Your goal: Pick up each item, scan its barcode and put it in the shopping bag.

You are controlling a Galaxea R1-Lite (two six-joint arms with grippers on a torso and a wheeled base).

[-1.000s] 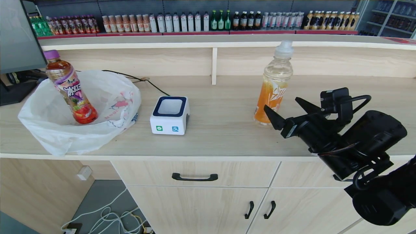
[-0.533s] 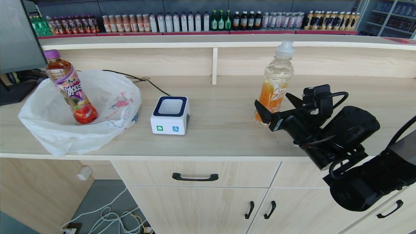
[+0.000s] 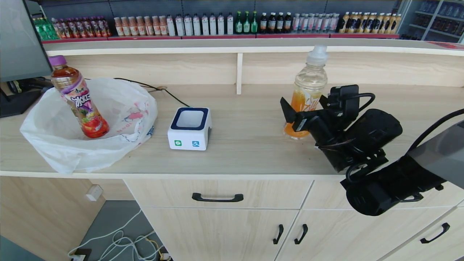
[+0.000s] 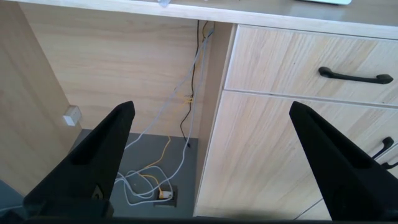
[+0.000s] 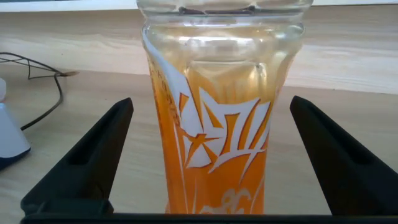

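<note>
Done: purple-capped red tea bottle (image 3: pixel 78 99) stands in white plastic shopping bag (image 3: pixel 139 108), left | Remaining: clear orange-drink bottle (image 3: pixel 309 87) upright on bench (image 3: pixel 246 148), right, between open jaws of right gripper (image 3: pixel 301 103), ungripped, unscanned | left gripper (image 4: pixel 211 109): jaws open

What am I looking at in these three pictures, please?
This is a two-armed robot at a shop counter. The wide picture comes from a camera on its head; the other two come from cameras on its wrists, each looking out between that tool's two dark fingers. On the counter stand an orange drink bottle, a small white scanner and a white shopping bag with a red tea bottle inside. The right tool is open, with a finger on either side of that bottle, not gripping it. The left tool, also open and empty, hangs below the counter, facing the cupboard fronts.
</note>
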